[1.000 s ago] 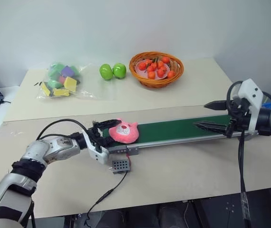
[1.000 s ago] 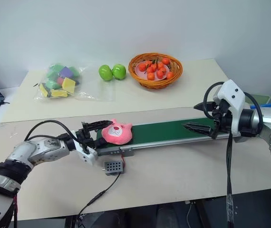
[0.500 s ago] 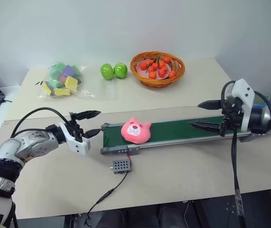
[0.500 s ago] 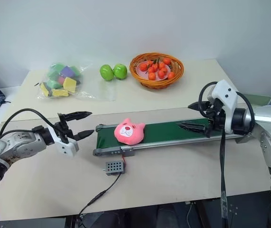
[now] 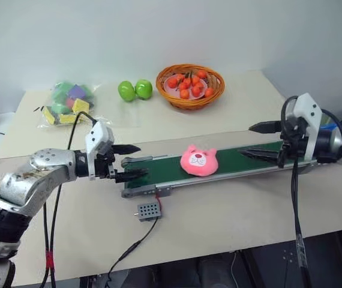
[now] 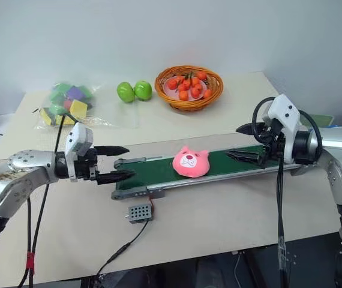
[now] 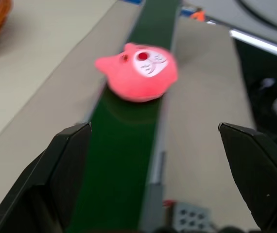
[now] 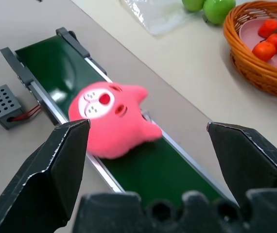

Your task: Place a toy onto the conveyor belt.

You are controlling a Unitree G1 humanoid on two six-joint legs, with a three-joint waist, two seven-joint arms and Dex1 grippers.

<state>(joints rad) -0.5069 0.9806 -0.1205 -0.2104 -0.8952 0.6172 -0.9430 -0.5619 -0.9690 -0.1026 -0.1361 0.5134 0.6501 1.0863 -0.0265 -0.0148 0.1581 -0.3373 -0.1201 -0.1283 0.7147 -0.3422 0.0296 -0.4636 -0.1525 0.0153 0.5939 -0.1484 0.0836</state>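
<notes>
One toy [image 5: 199,161] lies mid-belt [image 5: 159,176], free, between two grippers. Left gripper [image 5: 133,162] spread wide at belt's left end; right gripper [image 5: 260,140] spread wide, empty, over right end.

- The toy [image 5: 199,161] lies on the conveyor belt [image 5: 159,176], near its middle.
- Behind the belt, the apples [image 5: 135,90] sit left of the basket [image 5: 190,87] on the table [image 5: 231,210].

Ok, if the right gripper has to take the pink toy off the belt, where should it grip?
Probably across the toy's round body, below the ears, coming along the conveyor belt from the right gripper's end. It lies face-up, soft and bulging past the belt's edges, so the open jaws could straddle it.
</notes>
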